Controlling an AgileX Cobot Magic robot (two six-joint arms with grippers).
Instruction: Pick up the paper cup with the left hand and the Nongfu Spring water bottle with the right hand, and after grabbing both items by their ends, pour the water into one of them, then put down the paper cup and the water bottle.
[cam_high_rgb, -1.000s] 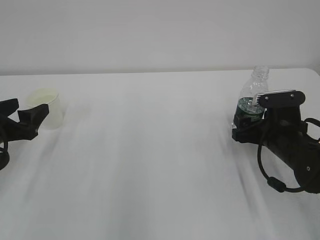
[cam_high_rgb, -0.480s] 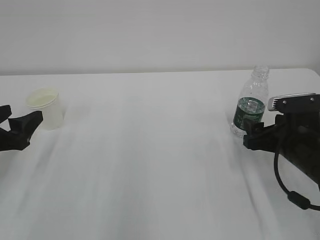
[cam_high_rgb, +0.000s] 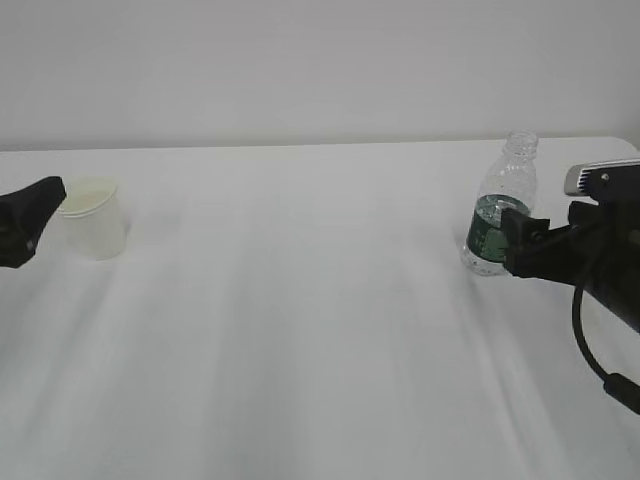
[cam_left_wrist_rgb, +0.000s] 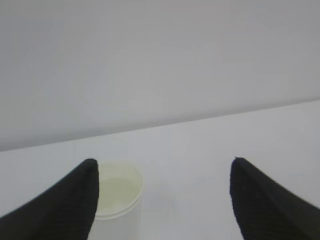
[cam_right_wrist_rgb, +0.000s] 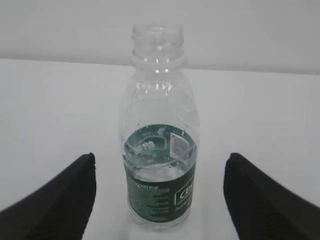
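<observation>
We log the paper cup (cam_high_rgb: 93, 217) upright at 9 o'clock on the table (cam_high_rgb: 300, 320), the left hand (cam_left_wrist_rgb: 162, 200) empty, fingers apart. At 3 o'clock, the Nongfu Spring water bottle (cam_right_wrist_rgb: 159, 145) stands upright before the right hand (cam_right_wrist_rgb: 159, 200), fingers apart, not touching.

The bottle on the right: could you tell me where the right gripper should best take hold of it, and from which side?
Probably at the green label band, low on the bottle, coming in level from the near side. It stands upright and uncapped, already centred between the open right gripper's fingers; the band looks straight-sided, unlike the tapering shoulder and neck.
</observation>
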